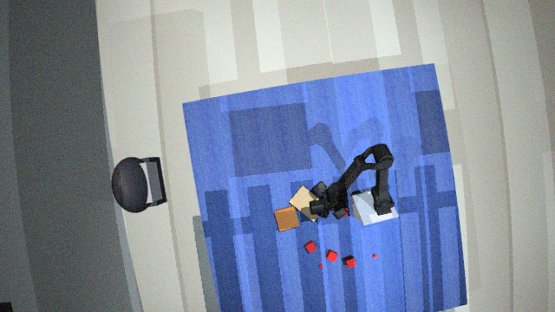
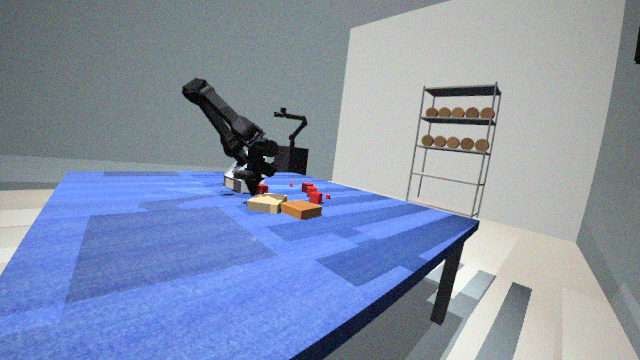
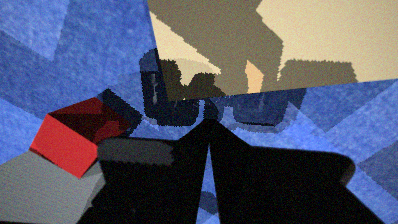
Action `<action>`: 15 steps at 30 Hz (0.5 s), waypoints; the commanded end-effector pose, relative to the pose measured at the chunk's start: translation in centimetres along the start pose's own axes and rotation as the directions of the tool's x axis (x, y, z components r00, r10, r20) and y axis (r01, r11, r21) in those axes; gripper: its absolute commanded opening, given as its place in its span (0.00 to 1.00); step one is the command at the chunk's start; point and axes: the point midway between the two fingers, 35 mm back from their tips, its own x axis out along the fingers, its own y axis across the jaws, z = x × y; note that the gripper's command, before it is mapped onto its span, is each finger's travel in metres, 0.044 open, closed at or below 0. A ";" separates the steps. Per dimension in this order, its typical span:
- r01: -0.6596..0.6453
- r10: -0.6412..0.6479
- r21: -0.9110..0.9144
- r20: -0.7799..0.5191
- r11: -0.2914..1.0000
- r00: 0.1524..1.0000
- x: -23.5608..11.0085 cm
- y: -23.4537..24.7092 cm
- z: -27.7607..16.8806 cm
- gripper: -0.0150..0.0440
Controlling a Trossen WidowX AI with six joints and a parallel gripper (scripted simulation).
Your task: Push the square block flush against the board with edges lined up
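The square block (image 1: 286, 218) (image 2: 301, 209) is orange and lies flat. The tan board (image 1: 302, 199) (image 2: 267, 202) (image 3: 320, 35) lies flat beside it, turned at an angle to the block. One block corner is at or very near the board's long side; no whole block side lies along the board. My gripper (image 2: 255, 193) (image 3: 209, 124) is shut and empty, pointing down low by the board's base-side end. In the wrist view, the board's edge is just ahead of the fingertips. The arm hides part of the board and the fingertips in the top view.
A red cube (image 1: 346, 212) (image 2: 262, 189) (image 3: 67, 147) stands close beside the gripper, near the white arm base (image 1: 364, 212). Several red cubes, including one cube (image 1: 310, 247), and two tiny red pieces (image 1: 321, 266) (image 1: 375, 256) lie toward the lower side in the top view.
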 end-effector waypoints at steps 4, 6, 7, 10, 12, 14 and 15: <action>-0.001 0.000 -0.167 -0.010 0.986 1.000 1.0 0.4 -0.2 0.25; -0.001 0.000 -0.167 -0.010 0.986 1.000 1.0 0.4 -0.2 0.25; -0.001 0.000 -0.167 -0.010 0.986 1.000 1.0 0.4 -0.2 0.25; -0.001 0.000 -0.167 -0.009 0.986 1.000 0.9 0.4 -0.1 0.25; -0.001 0.000 -0.167 -0.009 0.986 1.000 0.9 0.4 0.0 0.25; -0.001 0.000 -0.167 -0.009 0.986 1.000 0.9 0.4 0.2 0.25; -0.002 0.000 -0.167 -0.009 0.986 1.000 0.9 0.4 0.3 0.25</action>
